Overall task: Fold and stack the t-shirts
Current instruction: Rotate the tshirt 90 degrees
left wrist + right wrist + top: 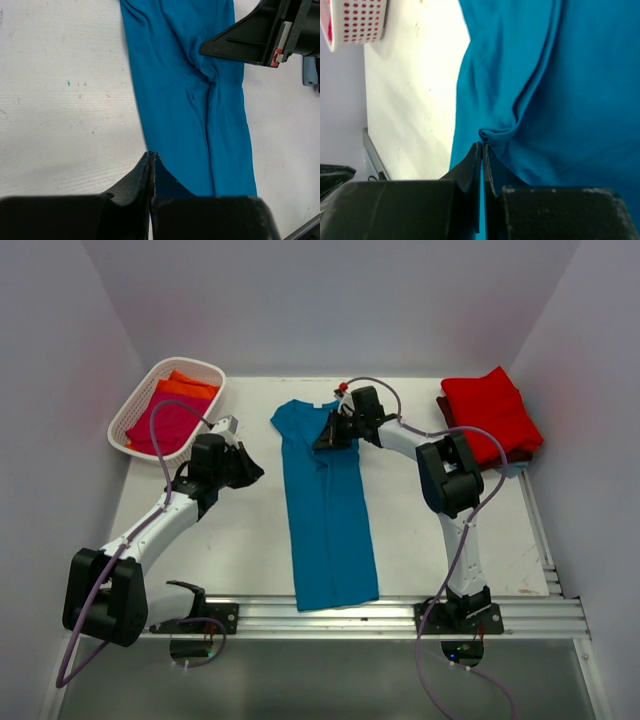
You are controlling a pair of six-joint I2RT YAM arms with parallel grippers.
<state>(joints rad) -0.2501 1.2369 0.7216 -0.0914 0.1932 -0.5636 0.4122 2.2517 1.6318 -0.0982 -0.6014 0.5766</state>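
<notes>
We see the teal t-shirt (328, 510) lying narrow on the tabletop (230, 550), long axis near-to-far, hem nearest, collar farthest. The left gripper (250, 472) is closed on nothing beside its left edge. Farther, the right gripper (328, 435), fingers together, seems to pinch a pucker of its cloth. Beyond sit red t-shirts (490, 408) right, a basket (125, 418) left.
</notes>
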